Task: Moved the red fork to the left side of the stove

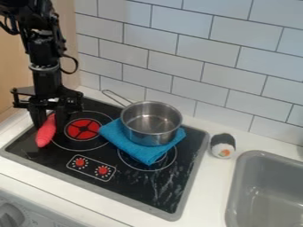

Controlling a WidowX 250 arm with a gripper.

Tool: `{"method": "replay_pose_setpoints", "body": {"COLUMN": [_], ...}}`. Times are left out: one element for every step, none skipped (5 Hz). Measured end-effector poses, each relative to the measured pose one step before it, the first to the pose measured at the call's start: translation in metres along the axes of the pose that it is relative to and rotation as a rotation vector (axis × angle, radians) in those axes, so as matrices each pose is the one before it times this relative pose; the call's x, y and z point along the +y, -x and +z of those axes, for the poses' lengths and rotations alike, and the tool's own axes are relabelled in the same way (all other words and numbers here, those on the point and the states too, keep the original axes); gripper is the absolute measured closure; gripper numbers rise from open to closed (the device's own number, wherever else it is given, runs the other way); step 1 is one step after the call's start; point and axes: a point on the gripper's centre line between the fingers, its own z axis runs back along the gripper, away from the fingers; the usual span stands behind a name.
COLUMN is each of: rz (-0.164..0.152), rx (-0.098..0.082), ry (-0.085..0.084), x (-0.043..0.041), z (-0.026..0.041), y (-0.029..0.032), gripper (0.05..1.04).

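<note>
Listing what we see near to far, by a dial laid over the view, twelve at its top:

Item: one round grey knob, between seven and eight, on the white front below the counter.

Item: one black stove with a grey rim, spreading from five to nine; we note its small panel at seven, bearing two red dials.

Item: one grey sink, at four, set in the counter.

Item: one red, elongated object, thick and blunt-ended, between eight and nine, over the stove's left side. We see no fork shape in it. It slants, near end toward seven, far end at the gripper.

Item: one white, black-topped sushi roll with an orange centre, at four, between stove and sink.

Item: one red burner, just beside the red object, toward the dial's centre.

Item: one folded blue cloth, toward six; on it, one upright metal saucepan, handle toward ten.

Item: one black gripper, at nine, pointing down; its jaws are set fairly narrow, but whether they are clasping the object, we cannot tell.

Item: one white tiled wall, from eleven to three.
</note>
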Motion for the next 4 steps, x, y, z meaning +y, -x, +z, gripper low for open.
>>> {"method": "replay_pose_setpoints", "body": {"rz": [0.0005,0.0047,0.0408,0.021], "rx": [-0.0143,-0.0296,0.0062,-0.0079], "ry": [-0.0038,-0.0013,-0.0102,-0.001], "x": [-0.0013,-0.00211,-0.00073,0.00067], "z": [-0.00507,0.00027,-0.00037,0.00044], "y": [-0.01057,-0.00517,0.00107,-0.0012], "gripper": [0.725,0.652,0.348,0.098]}}
